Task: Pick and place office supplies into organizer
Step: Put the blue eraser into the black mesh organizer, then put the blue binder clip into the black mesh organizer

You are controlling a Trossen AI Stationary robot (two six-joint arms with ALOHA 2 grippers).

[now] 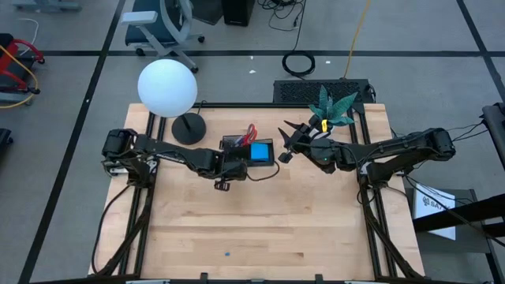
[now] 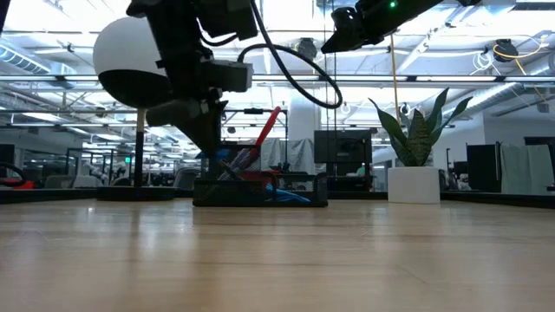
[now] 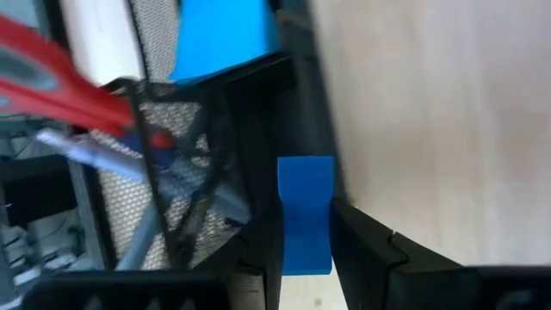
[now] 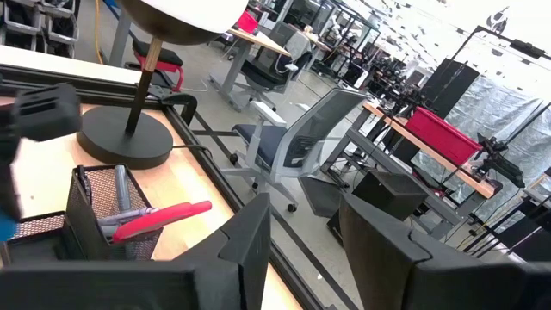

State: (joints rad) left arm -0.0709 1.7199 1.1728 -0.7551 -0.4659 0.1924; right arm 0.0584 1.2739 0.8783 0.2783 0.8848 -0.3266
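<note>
**Left gripper holds eraser at the organizer**

A white globe lamp (image 1: 167, 87) on a round black base (image 1: 188, 128) stands upper left of the organizer (image 1: 248, 151); a potted plant (image 1: 331, 108) sits to its upper right. The left gripper (image 3: 306, 258), narrowly parted, pinches the small blue eraser (image 3: 305, 211) right against the organizer's edge. Red-handled scissors (image 2: 264, 134) and pens (image 3: 82, 148) stand in the mesh section, the blue note pad (image 1: 259, 151) beside them. The right gripper (image 1: 287, 142), partly open and empty, hovers to the organizer's right. Some legible letters on the white box at the right.

The black mesh organizer (image 1: 248, 151) sits near the worktop's far edge. Red-handled scissors (image 1: 251, 132) lean upright in its taller section with pens (image 3: 129, 155); the blue note pad (image 1: 259, 151) lies flat in the lower one. A small blue eraser (image 3: 306, 213) is pinched between jaws.
</note>
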